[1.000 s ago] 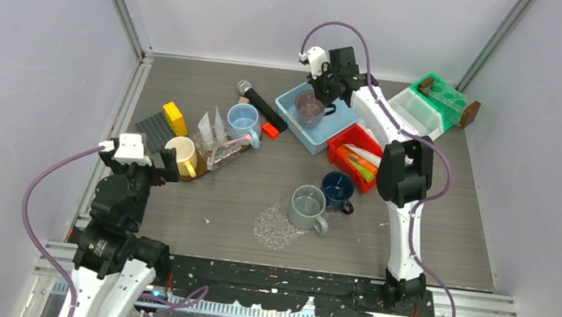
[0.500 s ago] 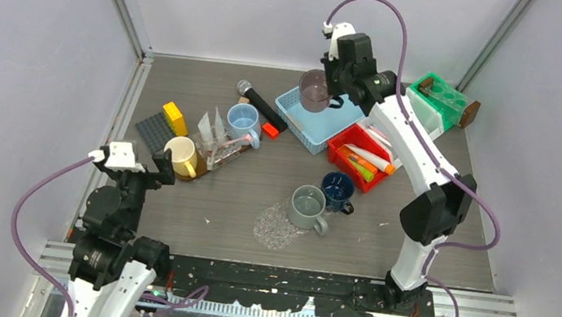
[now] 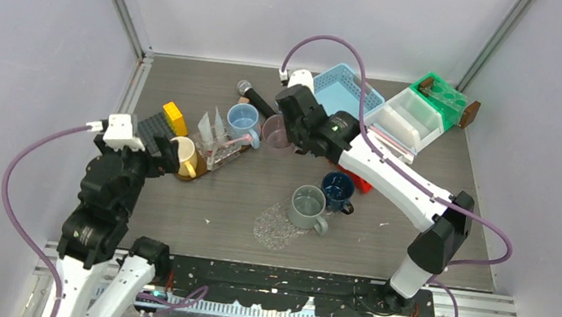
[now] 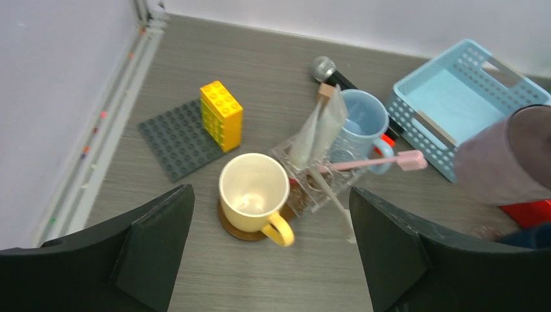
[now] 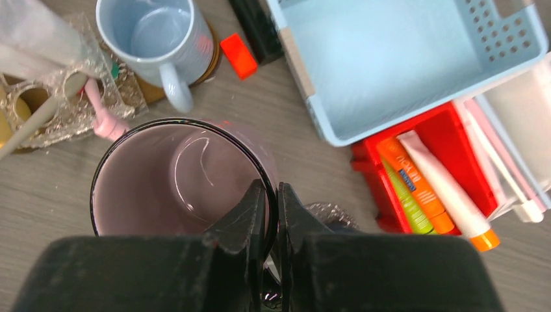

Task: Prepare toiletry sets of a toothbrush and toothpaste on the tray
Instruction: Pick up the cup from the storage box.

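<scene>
Toothpaste tubes (image 5: 442, 187) (overhead view) behind right arm (image 3: 390, 177)

Glossy purple cup (image 5: 175, 175), matt wood-grain tabletop (image 3: 240, 194), seemingly plastic toothpaste tubes (image 5: 445, 188).

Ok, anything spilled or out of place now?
Yes: a clear glittery patch lies beside the grey ceramic mug; spill or crumpled film, I cannot tell. The right end effector grips a translucent purple cup, not a toiletry item.

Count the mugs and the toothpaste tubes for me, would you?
Mugs: 5 (pale yellow mug, light blue mug, purple mug, grey mug, dark blue mug)
Toothpaste tubes in view: 3 (orange tube, green tube, white tube)
Total: 8
</scene>
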